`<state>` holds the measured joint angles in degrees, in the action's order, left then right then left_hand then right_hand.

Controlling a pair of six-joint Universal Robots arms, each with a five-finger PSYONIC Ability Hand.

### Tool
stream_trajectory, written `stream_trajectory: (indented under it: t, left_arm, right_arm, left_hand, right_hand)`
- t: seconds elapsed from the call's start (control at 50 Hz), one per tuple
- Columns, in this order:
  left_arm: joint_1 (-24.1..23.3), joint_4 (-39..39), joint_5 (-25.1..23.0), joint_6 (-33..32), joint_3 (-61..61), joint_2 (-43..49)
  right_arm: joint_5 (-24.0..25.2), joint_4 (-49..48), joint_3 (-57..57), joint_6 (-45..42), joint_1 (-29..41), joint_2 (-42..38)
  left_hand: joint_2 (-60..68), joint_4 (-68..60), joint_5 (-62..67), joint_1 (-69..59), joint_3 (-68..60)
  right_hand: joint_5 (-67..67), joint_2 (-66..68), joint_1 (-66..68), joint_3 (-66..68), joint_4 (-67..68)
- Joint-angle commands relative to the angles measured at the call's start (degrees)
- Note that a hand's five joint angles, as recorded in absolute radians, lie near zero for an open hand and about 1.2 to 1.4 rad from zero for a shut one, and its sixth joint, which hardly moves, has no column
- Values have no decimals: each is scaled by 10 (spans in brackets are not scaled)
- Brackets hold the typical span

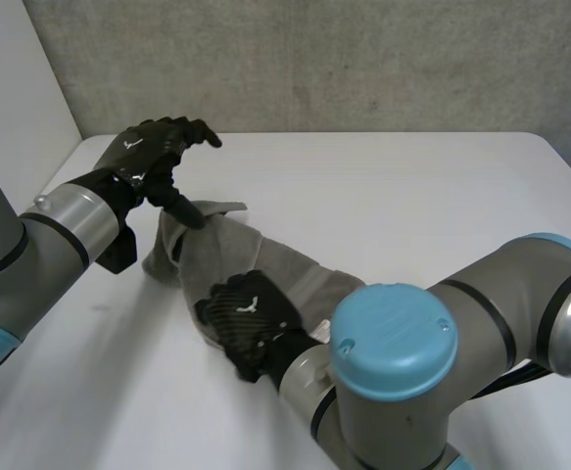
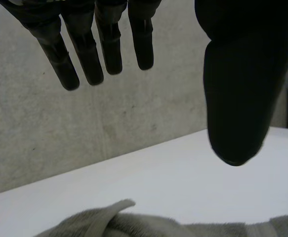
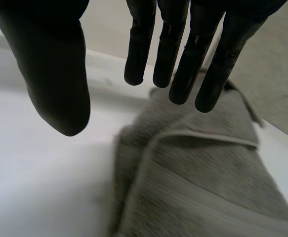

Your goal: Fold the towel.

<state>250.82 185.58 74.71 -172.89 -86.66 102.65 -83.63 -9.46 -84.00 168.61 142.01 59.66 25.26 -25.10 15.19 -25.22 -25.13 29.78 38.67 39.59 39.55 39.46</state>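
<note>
One grey terry-cloth towel (image 1: 256,255) is being displayed on the flat white table (image 1: 412,196). It is lying as a long, rumpled bundle running from 10 o'clock to 4 o'clock, left of the table's middle in the head view.

- Left black hand (image 1: 148,147): it is being held above the towel's 10 o'clock end. Its fingers (image 2: 111,54) are being carried straight and spread from the thumb, and nothing is being grasped. In the left wrist view the towel (image 2: 148,224) is being shown below the fingertips, apart from them.
- Right black hand (image 1: 246,313): it is being held over the towel's near edge, at about 6 o'clock from the bundle's middle. Its fingers (image 3: 183,64) are being carried straight and released, with the thumb apart. Contact with the cloth (image 3: 198,168) under the palm cannot be told.
- Rough grey wall (image 1: 314,59): it is being shown behind the table at 12 o'clock.

Progress, as judged: the cloth is being seen doubled over itself, with a hem band (image 3: 208,138) crossing the upper layer, so some folding is being taken as done. The edges are being seen uneven and the ends loose. Squaring, flattening and probably a further fold are being counted as left.
</note>
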Motion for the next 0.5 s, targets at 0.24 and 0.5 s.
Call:
stream_trajectory:
  t: [0.24,0.5]
  left_arm:
    - [33,12,4,-127,18,91]
    - [32,49,36,-131,83,173]
  right_arm:
    - [-38,-1,-19,83,-47,0]
    - [-86,1,-8,152,-42,-34]
  left_hand:
    - [147,-149,148,-148,-149]
    - [141,-142,141,-141,-142]
  right_hand:
    - [-137,-125,-135,-134,-133]
    - [-181,-170,-179,-179,-178]
